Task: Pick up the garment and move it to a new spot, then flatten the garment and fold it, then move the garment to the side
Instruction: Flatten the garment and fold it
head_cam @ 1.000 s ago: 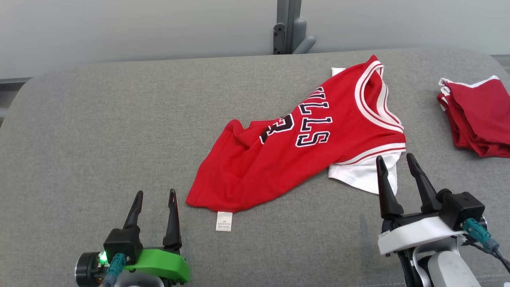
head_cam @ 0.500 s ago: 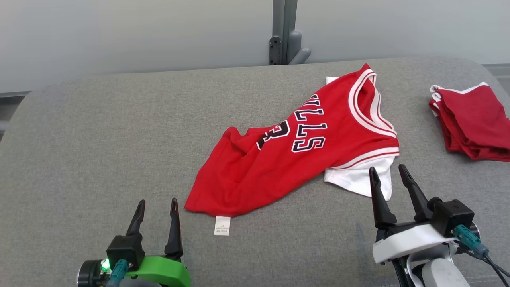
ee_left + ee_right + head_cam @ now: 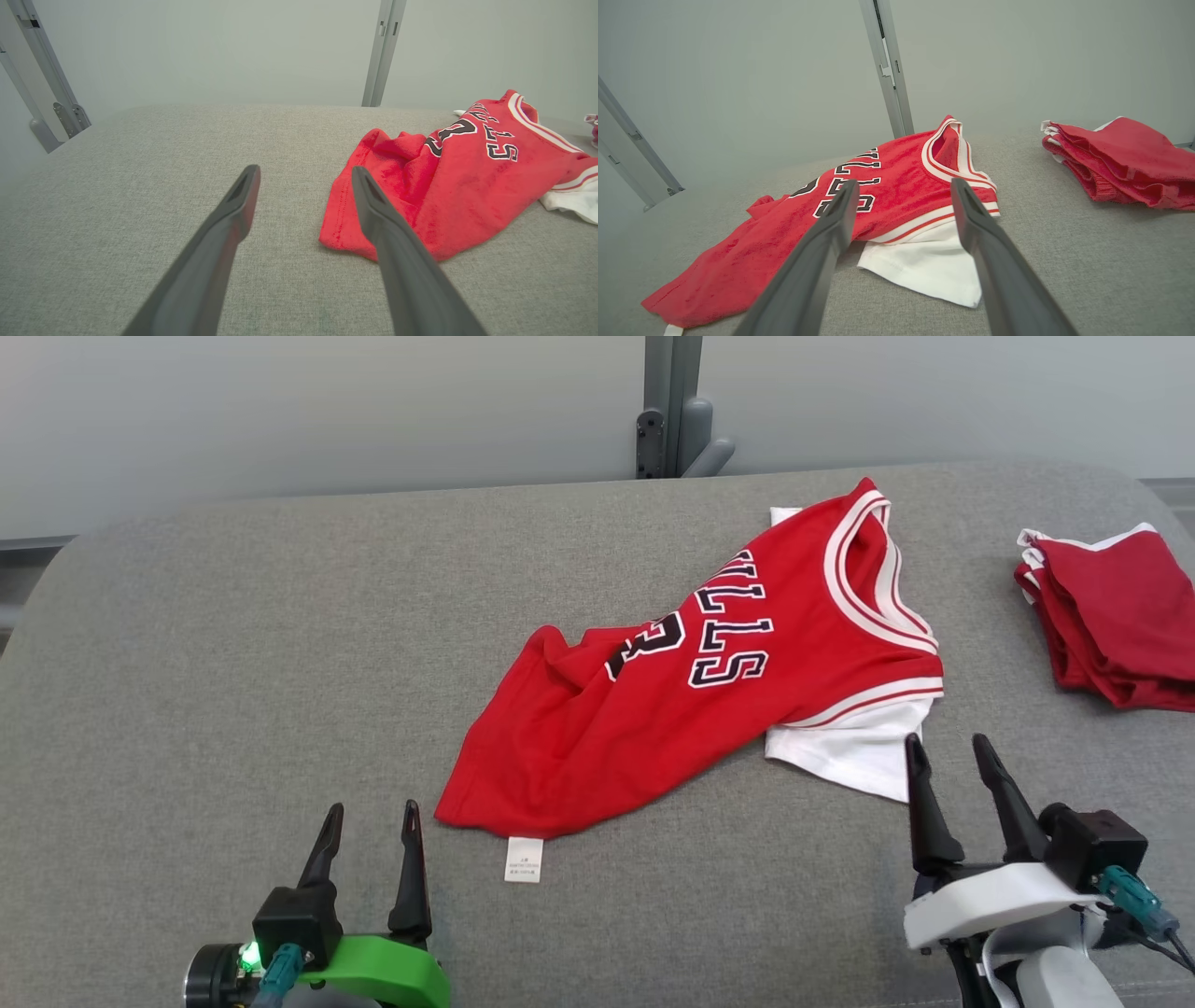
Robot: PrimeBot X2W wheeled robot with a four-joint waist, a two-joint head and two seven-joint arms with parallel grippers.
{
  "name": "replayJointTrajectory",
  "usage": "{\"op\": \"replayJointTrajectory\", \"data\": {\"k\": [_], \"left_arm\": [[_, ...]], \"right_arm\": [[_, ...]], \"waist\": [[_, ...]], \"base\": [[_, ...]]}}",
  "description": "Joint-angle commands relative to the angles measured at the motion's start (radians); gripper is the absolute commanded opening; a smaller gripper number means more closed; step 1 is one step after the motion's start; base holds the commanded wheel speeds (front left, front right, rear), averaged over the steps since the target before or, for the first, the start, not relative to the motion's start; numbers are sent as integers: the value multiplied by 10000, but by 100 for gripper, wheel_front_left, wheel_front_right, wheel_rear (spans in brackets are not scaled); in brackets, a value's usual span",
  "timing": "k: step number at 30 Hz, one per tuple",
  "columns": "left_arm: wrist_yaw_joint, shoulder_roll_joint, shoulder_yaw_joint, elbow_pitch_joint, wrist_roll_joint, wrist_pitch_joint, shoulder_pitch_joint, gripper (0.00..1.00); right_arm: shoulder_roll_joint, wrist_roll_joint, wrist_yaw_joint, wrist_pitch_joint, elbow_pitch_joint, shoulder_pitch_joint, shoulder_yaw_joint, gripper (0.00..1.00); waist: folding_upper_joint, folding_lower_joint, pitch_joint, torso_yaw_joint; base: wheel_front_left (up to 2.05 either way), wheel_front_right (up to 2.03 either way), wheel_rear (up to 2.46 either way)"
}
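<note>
One crumpled red basketball jersey with white trim (image 3: 691,709) lies right of centre on the grey fabric-covered counter (image 3: 233,663), with one white care label (image 3: 524,859) at its near hem. One pile of folded dark red garments (image 3: 1111,616) sits well apart at the far right, cut off by the frame. Two end effectors, left (image 3: 372,805) and right (image 3: 945,739), stand wide and empty. The jersey's black lettering is partly lost in folds, and the label's print is unreadable.
</note>
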Motion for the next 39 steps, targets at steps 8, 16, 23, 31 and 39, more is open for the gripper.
{"op": "replayJointTrajectory", "data": {"k": [8, 16, 23, 31, 39], "left_arm": [[58, 29, -110, -65, -120, -2, -268, 100], [120, 29, -251, -94, -287, -2, -551, 100], [212, 29, -310, -99, -365, -2, -682, 100], [252, 29, -190, -90, -317, -2, -692, 100], [52, 29, -138, 113, -150, -2, -518, 100]], "right_arm": [[-25, 880, -12, 666, 2327, -745, -1392, 100], [-20, 506, -12, 1244, 4468, -2195, -1807, 100], [-16, 389, -10, 1788, 5894, -2957, -1747, 100], [5, 662, -7, 1355, 6418, -3278, -1512, 0], [-31, 1101, -13, 493, 5527, -3028, -2237, 0]], "waist": [[0, 0, 546, 284], [0, 0, 1105, 639], [0, 0, 1289, 786], [0, 0, 1251, 635], [0, 0, 1131, 239]], "base": [[0, 0, 0], [0, 0, 0], [0, 0, 0], [0, 0, 0], [0, 0, 0]]}}
